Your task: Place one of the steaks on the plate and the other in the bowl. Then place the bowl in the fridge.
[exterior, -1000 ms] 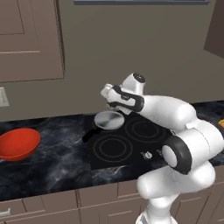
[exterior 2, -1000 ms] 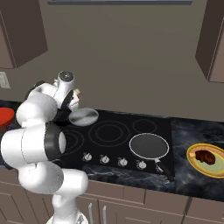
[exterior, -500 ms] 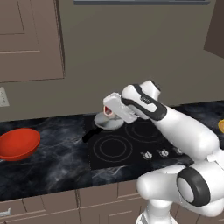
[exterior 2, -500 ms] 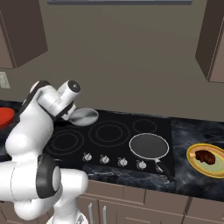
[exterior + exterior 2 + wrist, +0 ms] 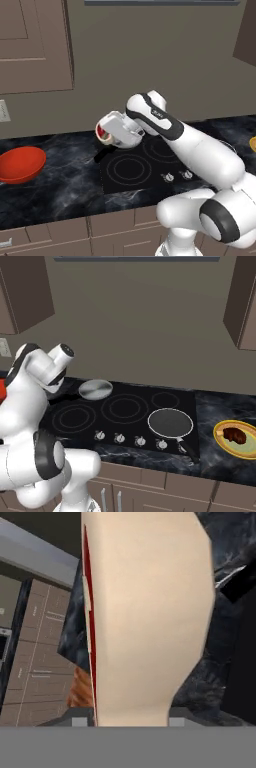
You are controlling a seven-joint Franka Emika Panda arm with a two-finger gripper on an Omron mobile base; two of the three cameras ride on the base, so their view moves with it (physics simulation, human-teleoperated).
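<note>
The pincer (image 5: 102, 133) is clenched on a small flat slab of raw red steak with a cream-white fat rim (image 5: 145, 612), held above the left edge of the black glass stovetop (image 5: 135, 170). The wide glossy red-orange bowl (image 5: 20, 163) sits on the dark marbled tabletop (image 5: 60, 185), well left of the stovetop. Right of the stovetop, a second steak (image 5: 235, 435) lies on a yellow plate (image 5: 220, 437). No writing is legible.

A plain taupe wall (image 5: 145, 321) backs the black marbled tabletop (image 5: 55, 180). Brown upper cabinets (image 5: 30, 45) hang above; matching drawers (image 5: 170, 491) run beneath. A black cooktop (image 5: 125, 413) sits inset.
</note>
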